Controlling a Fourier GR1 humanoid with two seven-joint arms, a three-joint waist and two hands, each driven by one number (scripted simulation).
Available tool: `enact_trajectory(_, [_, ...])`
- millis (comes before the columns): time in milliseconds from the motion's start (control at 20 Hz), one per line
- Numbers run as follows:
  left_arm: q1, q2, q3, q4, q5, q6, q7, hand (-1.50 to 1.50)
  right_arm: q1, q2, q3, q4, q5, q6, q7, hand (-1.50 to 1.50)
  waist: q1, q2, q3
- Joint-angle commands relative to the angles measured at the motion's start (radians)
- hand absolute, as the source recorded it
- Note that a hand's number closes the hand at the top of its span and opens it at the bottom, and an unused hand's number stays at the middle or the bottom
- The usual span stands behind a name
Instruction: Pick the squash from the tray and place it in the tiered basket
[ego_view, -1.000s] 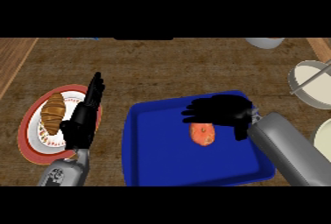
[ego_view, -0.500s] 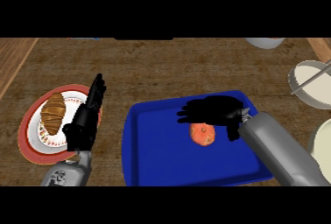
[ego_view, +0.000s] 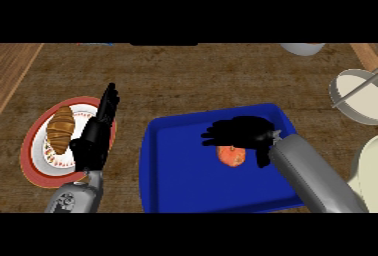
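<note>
Small orange squash (ego_view: 232, 156) lying in blue plastic tray (ego_view: 177, 175), not yet lifted. Right hand (ego_view: 247, 134) hovering over it, fingers partly curling, holding nothing. Left hand (ego_view: 94, 140) resting open. Lift and transfer to white tiered basket (ego_view: 356, 95) remaining.

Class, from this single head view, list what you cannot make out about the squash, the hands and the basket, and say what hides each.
- Squash: its upper part, hidden under the right hand.
- Whether the fingers touch the squash: the hand's dark bulk covers any contact.
- Tiered basket: cut off by the right edge.
- Plate: its right side, hidden by the left hand.
- Blue tray: its near right corner, behind the right forearm.
</note>
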Motion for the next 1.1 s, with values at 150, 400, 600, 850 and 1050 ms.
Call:
enact_trajectory(150, [0.036, -0.008, 0.013, 0.007, 0.003, -0.026, -0.051, 0.00, 0.000, 0.041, -0.070, 0.107, 0.011, -0.137, -0.108, 1.50, 0.002, 0.001, 0.000])
enact_trajectory(400, [0.088, -0.010, -0.007, -0.038, -0.018, -0.024, -0.041, 0.00, 0.077, 0.083, -0.049, 0.018, 0.064, -0.270, -0.081, 1.50, 0.000, -0.001, 0.000])
enact_trajectory(600, [0.082, -0.010, -0.001, -0.065, -0.020, -0.024, -0.016, 0.00, 0.124, 0.021, -0.103, -0.001, 0.088, -0.268, -0.010, 1.50, -0.007, -0.003, 0.000])
enact_trajectory(850, [0.067, 0.005, 0.062, -0.042, 0.003, -0.001, -0.005, 0.00, 0.218, -0.377, -0.295, 0.091, 0.150, -0.356, 0.087, 1.50, -0.106, -0.010, -0.001])
enact_trajectory(1050, [0.062, 0.015, 0.052, -0.055, 0.003, -0.021, 0.010, 0.00, 0.307, -0.504, -0.454, 0.073, 0.047, -0.431, 0.060, 1.50, -0.059, -0.009, 0.000])
